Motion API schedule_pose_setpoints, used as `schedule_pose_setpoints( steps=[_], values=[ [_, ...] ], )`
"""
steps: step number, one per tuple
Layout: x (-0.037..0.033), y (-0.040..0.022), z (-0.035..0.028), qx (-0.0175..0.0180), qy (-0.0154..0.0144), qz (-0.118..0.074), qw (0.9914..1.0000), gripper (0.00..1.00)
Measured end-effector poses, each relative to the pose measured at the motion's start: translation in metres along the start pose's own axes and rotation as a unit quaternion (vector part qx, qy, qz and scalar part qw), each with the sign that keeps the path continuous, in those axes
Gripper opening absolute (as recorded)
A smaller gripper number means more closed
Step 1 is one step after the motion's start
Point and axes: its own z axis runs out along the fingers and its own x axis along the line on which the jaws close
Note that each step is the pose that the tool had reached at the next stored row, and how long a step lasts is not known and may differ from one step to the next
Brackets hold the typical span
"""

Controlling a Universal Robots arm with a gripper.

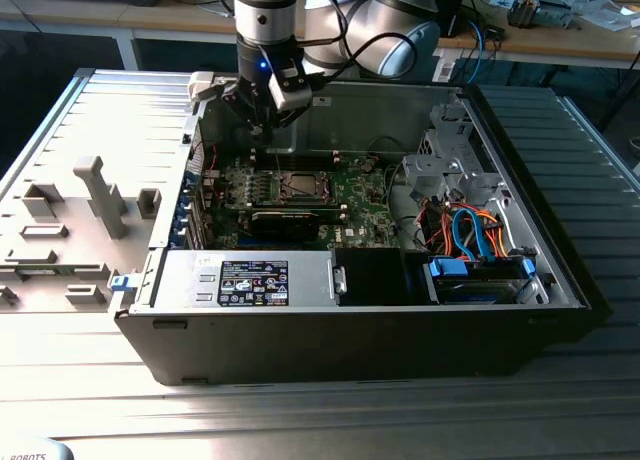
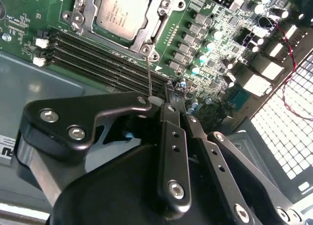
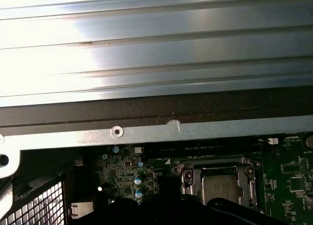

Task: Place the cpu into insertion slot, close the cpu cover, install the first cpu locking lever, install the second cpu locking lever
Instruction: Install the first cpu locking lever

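Lever step in hand — gripper [image 2: 155, 99] pinched on locking lever [image 2: 148, 77] beside seated cpu [image 2: 120, 13] — needs steady swing.

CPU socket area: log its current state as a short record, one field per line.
cpu: seated in the insertion slot, silver top facing up
cpu cover: closed down around the chip
locking lever: thin wire rod standing up from the socket corner, its free end at the gripper
gripper: above the motherboard, beside the socket
setting: open computer case, arm reaching in from above
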Motion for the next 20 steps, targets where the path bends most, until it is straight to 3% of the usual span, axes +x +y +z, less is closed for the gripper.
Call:
schedule_pose_setpoints(
  steps=[3, 11, 20],
  values=[
    [0.0, 0.0, 0.0, 0.0, 0.0, 0.0, 1.0, 0.11],
    [-0.0144, 0.001, 0.0002, 0.0001, 0.0001, 0.0, 1.0, 0.11],
    [-0.0206, 0.0014, 0.0025, 0.0, 0.0001, 0.0, 1.0, 0.11]
  ],
)
